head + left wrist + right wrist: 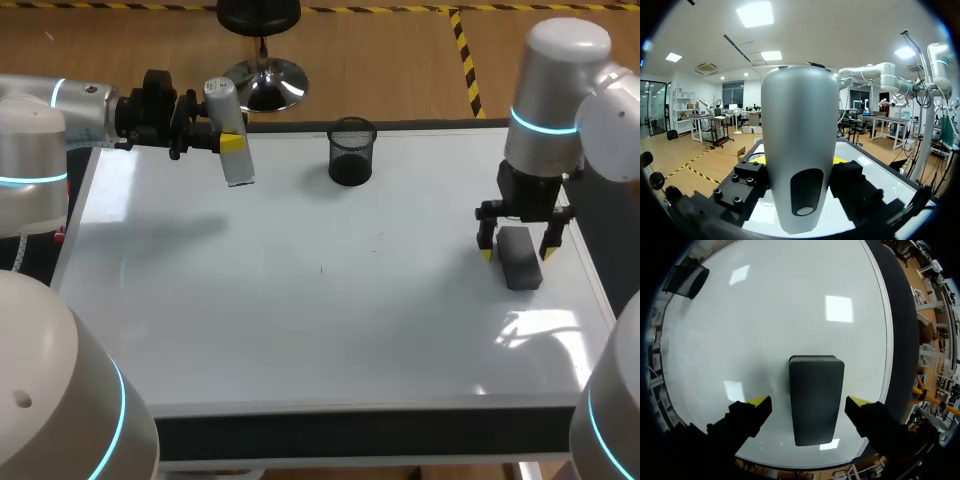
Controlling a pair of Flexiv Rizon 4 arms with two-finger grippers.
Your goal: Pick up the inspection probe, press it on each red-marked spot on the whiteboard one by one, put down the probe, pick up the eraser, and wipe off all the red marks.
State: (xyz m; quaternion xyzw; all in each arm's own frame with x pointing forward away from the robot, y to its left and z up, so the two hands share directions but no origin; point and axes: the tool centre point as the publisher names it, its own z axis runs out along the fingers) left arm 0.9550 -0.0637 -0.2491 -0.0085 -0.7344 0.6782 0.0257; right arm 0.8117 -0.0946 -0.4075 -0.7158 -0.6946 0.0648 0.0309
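Left end effector (228, 138): closed on the inspection probe (238, 170), gripping it from two sides about mid-length. It is held above the far left part of the whiteboard (300, 320), apart from the board and roughly upright, with a slight tilt. One yellow tip shows in the head view; the other is hidden behind the probe. In the left wrist view the probe fills the middle and the yellow tips show on both sides of it. The probe body is smooth, matte grey and tapered, with a dark oval recess (806, 192) near its narrow end.

Right end effector (810, 401): spread wide, pointing straight down over the eraser (816, 400). Its fingertips (760, 401) stand one on each long side of the eraser, with a gap of bare board visible on both sides. The eraser is a dark, rounded rectangular block lying flat near the right edge of the board.

The whiteboard is glossy white and carries bright reflections of the ceiling lights. A black mesh cup (351, 152) stands upright at the far edge, between the two arms. Its contents cannot be made out.
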